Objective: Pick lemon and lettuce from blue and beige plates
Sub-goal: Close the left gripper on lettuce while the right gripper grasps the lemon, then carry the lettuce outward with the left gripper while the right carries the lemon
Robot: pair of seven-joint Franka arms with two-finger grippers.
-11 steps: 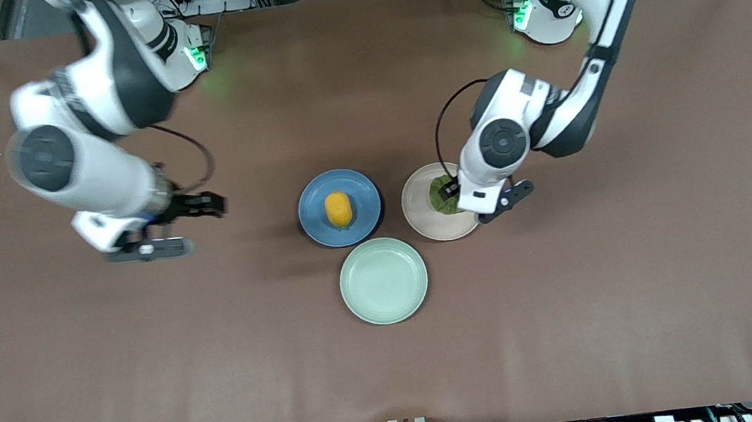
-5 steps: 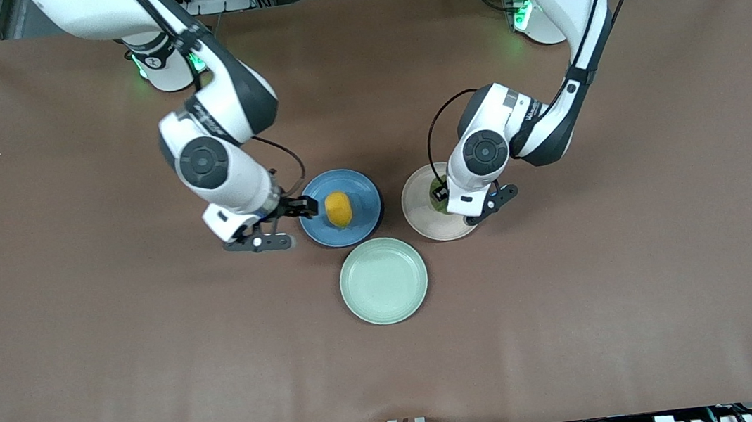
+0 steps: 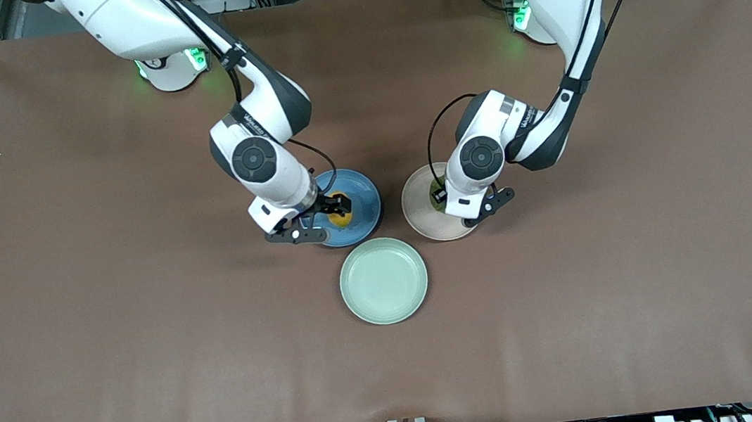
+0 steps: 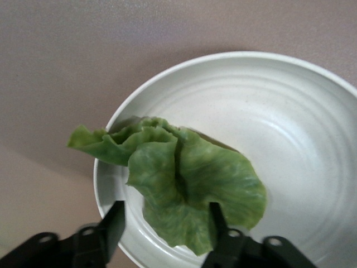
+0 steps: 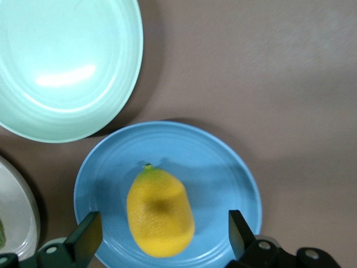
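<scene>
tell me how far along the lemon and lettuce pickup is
Nothing is picked yet. The lemon lies on the blue plate and the lettuce on the beige plate. In hand: the right gripper is open above the lemon, the left gripper open around the lettuce's edge. Left: closing and lifting both.

Bright, even overhead light; soft shadows, sharp focus throughout.

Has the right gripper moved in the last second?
Yes. The right gripper has swung in from bare table at the right arm's end to over the blue plate, open above the lemon.
</scene>
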